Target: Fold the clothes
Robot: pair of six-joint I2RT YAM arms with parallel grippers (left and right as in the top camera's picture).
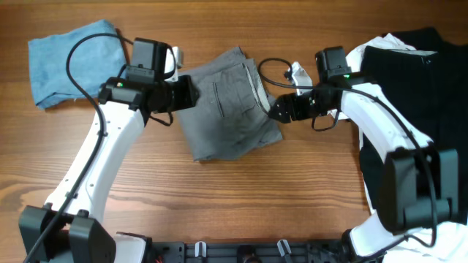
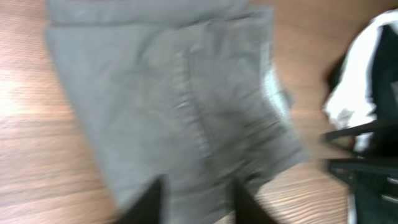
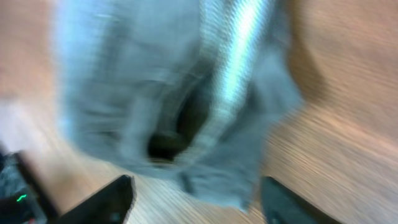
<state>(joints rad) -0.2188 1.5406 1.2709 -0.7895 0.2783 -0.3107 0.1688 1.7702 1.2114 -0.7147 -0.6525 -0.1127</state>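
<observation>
Left gripper (image 1: 191,93) is partly open, right gripper (image 1: 273,111) wider, both empty, flanking the grey shorts (image 1: 227,106) lying on the table (image 1: 292,197). They look soft, light and floppy; best pinched at a hem corner.

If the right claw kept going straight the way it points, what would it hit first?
Most likely the grey shorts: the right gripper, open, points at their edge, though its height above them is unclear.

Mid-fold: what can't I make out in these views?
- Overhead: left gripper and right gripper fingertips hidden by their housings; contact with grey shorts unclear.
- Both wrist views: motion blur smears the shorts' fine detail.
- Overhead: black garment cut off by right edge, partly under the right arm.
</observation>
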